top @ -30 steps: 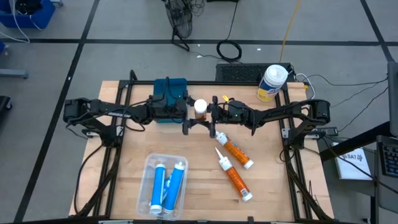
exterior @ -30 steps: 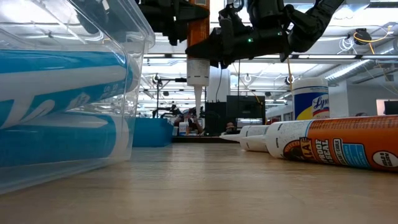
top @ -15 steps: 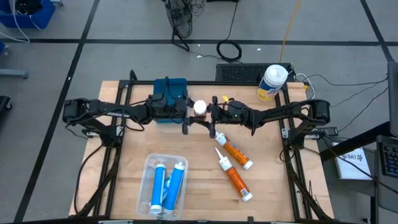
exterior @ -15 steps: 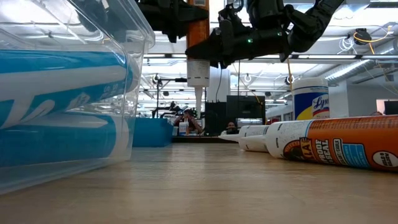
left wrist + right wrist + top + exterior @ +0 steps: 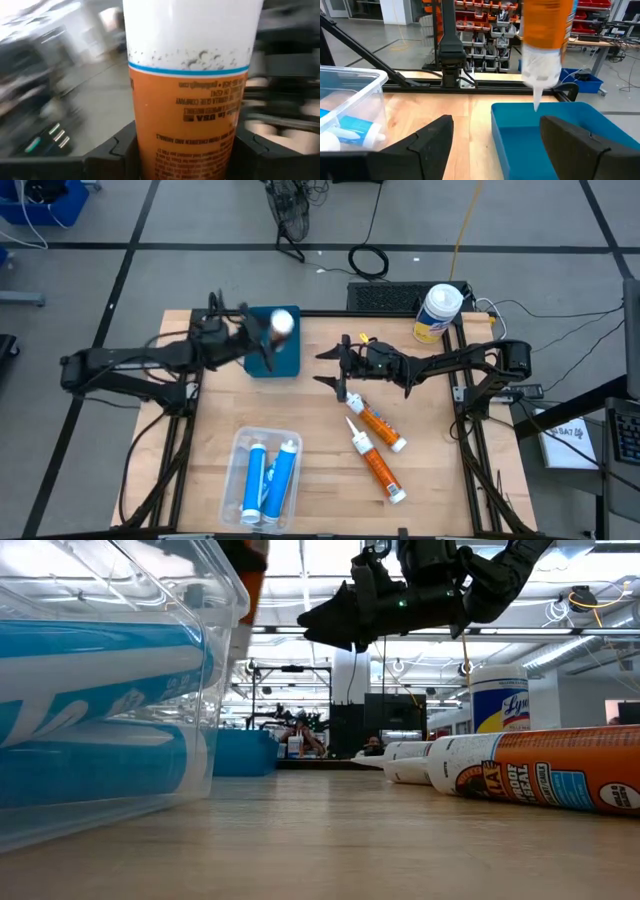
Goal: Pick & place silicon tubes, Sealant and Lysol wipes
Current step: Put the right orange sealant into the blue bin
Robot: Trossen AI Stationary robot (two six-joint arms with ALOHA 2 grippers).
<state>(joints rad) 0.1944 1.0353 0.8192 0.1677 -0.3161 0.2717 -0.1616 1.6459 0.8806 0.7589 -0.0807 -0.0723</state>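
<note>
While your left hand (image 5: 182, 150) carries an orange sealant tube (image 5: 281, 326) over the blue bin (image 5: 284, 366), read the rest as follows.

Step in hand: placing. You hold the tube nozzle-down above the bin at the far side of the bench (image 5: 320, 440); I judge this the drop-off.
Left hand: clamped on the tube's orange body, fingers on either side.
Right hand (image 5: 337, 367): fingers spread apart, holding nothing, hovering near mid-bench just beside the bin.
Next move: you would lower the tube until the nozzle is inside the bin walls, then let go; keep it clear of the rim.
Still to do: two orange tubes (image 5: 377, 424) lie on the bench near your right hand. The Lysol wipes (image 5: 438, 311) stand upright at the far right corner, well apart from both hands.
Already stowed: blue tubes (image 5: 268, 476) in the clear tub (image 5: 233, 467) at the near edge.
Surface: pale wood planks in a black frame.
Room: grey floor, cables, shelving beyond.
</note>
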